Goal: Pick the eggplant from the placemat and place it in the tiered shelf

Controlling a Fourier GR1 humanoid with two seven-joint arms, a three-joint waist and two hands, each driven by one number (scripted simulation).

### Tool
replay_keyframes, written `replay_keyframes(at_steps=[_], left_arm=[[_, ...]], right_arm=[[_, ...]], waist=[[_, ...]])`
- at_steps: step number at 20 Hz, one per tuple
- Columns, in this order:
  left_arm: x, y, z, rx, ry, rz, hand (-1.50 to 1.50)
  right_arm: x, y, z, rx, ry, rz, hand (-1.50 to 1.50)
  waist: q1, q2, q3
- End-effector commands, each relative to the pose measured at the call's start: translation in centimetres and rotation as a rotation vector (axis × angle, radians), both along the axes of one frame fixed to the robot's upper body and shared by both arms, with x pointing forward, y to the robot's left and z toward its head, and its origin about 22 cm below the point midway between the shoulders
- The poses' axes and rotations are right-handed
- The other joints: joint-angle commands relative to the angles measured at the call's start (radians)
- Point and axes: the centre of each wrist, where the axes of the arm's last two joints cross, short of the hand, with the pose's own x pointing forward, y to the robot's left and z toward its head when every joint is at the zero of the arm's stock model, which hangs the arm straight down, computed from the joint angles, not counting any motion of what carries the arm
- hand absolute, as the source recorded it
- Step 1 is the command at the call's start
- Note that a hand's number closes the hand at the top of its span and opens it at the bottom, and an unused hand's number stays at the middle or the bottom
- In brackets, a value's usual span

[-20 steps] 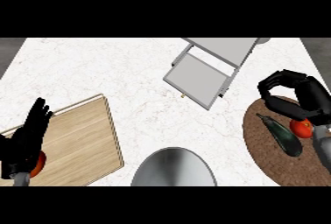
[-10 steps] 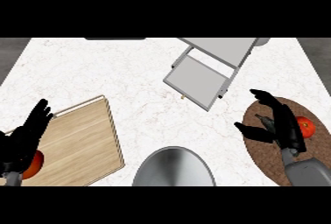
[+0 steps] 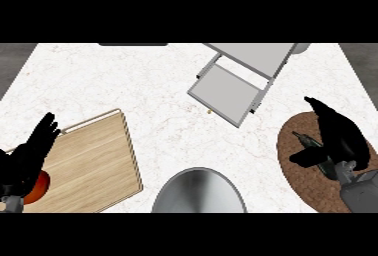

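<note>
Currently the right hand (image 3: 336, 142) lies over the placemat (image 3: 295, 170), thumb and fingers curling round the eggplant (image 3: 306, 141), mostly hidden, its long axis slanting toward the tiered shelf (image 3: 229, 92) beyond. Left hand (image 3: 29, 155) rests spread, farther.

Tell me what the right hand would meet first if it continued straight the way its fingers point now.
Probably the tiered shelf: the right hand points up-left from the placemat, with only bare counter between. Its height is unclear.
</note>
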Motion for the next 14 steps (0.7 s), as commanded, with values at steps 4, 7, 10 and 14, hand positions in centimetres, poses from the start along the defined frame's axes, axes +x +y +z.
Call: replay_keyframes(at_steps=[4,7,10,14], left_arm=[[-0.1,0.1,-0.5,0.003,0.022,0.000,0.00],[-0.2,0.0,-0.8,-0.009,0.025,-0.007,0.00],[0.3,-0.2,0.2,-0.008,0.023,-0.008,0.00],[-1.0,-0.6,-0.8,-0.007,0.024,-0.001,0.00]], right_arm=[[0.1,1.2,1.8,-0.288,0.425,0.083,-1.50],[1.8,0.2,2.3,-0.319,0.534,0.085,-1.50],[2.1,1.7,1.4,-0.383,0.575,0.113,-1.50],[3.4,1.1,1.6,-0.422,0.601,0.096,-1.50]], waist=[[0.010,0.006,-0.005],[0.014,0.008,-0.002],[0.012,0.007,-0.001],[0.011,0.006,0.000]])
